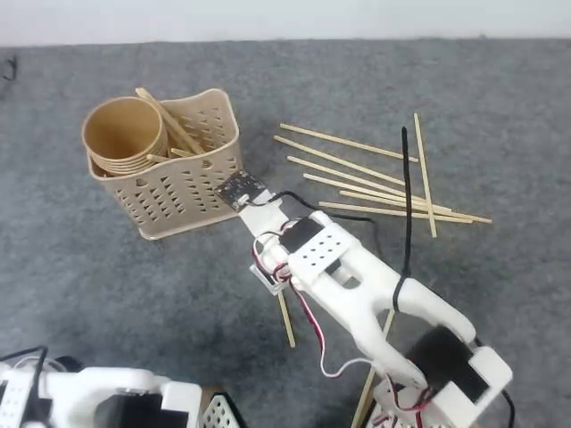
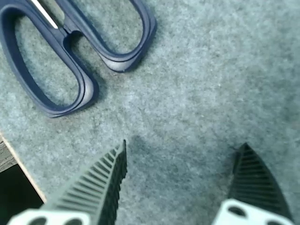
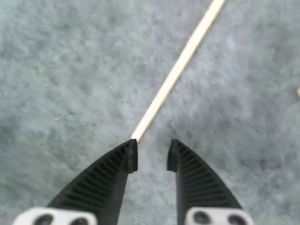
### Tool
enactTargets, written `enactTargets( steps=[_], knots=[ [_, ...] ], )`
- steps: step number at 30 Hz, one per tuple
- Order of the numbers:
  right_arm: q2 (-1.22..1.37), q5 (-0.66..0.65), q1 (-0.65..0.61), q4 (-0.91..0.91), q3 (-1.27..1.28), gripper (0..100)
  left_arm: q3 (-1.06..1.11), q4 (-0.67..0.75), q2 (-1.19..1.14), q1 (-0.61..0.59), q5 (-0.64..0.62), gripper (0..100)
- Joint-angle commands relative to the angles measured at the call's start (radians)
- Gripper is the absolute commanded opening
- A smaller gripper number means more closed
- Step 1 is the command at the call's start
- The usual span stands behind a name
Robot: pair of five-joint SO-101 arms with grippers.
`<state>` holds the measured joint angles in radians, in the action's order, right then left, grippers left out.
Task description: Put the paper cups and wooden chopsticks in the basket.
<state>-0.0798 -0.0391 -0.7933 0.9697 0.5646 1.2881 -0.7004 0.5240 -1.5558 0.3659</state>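
Grey carpet lies under my right claw (image 3: 152,155), jaws slightly parted with a chopstick (image 3: 176,75) ending at one tip, near the basket (image 1: 183,198) holding stacked paper cups (image 1: 123,135), loose chopsticks (image 1: 384,183) lying farther from the basket, my left claw (image 2: 183,149) spread wide by scissors (image 2: 70,51).

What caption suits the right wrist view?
Open right hand at the end of a pale wooden chopstick on grey carpet.

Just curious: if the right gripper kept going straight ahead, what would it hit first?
Probably the wooden chopstick, whose near end lies just ahead of the right gripper on the grey carpet, though depth is hard to judge.
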Motion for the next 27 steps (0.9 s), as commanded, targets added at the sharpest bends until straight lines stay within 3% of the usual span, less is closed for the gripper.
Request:
enactTargets(
  steps=[1, 13, 21, 27],
  knots=[
    [-0.028, 0.005, -0.008, -0.035, -0.014, 13.4, 0.001, 0.018, 0.023, 0.014, 0.009, 35],
    [0.160, 0.006, -0.008, -0.061, -0.043, 13.4, 0.001, 0.018, 0.023, 0.014, 0.009, 35],
    [0.139, 0.003, -0.010, -0.042, -0.051, 13.4, 0.001, 0.018, 0.023, 0.014, 0.009, 35],
    [0.059, 0.003, -0.084, -0.039, -0.031, 13.4, 0.001, 0.018, 0.023, 0.014, 0.009, 35]
  ],
)
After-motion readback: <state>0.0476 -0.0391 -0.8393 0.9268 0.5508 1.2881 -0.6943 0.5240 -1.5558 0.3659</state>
